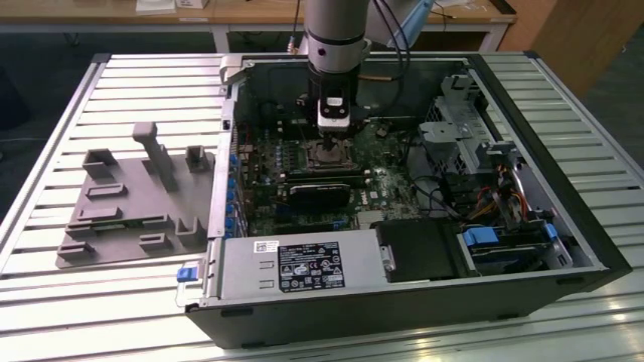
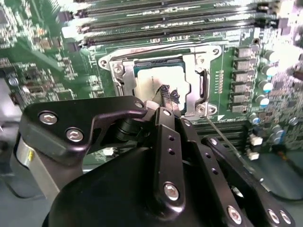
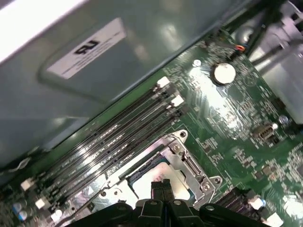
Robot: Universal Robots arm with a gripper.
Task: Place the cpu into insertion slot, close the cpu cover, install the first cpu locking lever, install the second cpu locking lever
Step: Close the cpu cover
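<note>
Case: open computer case (image 1: 563, 188) on the slatted table (image 1: 121, 83), motherboard (image 1: 259, 213) inside.
Slot: insertion slot (image 2: 116, 71) holds the cpu (image 2: 154, 80).
Cpu: flat, metal top up, edges square with the slot.
Cover: cpu cover (image 2: 191, 78) lies framing the chip.
Claw: claw (image 2: 168, 96) with tips pressed together on the cpu's top.

The computer case (image 1: 563, 188) on the slatted tabletop (image 1: 151, 90) lies open upward, leaving free room above the insertion slot (image 1: 328, 157), where the pincer (image 2: 166, 97) hangs. Memory slots (image 2: 165, 23) run along one side of it and a black block (image 1: 320, 192) stands close by. The drive cage (image 1: 473, 143) and cables (image 1: 503, 200) crowd the exterior view's right.
</note>
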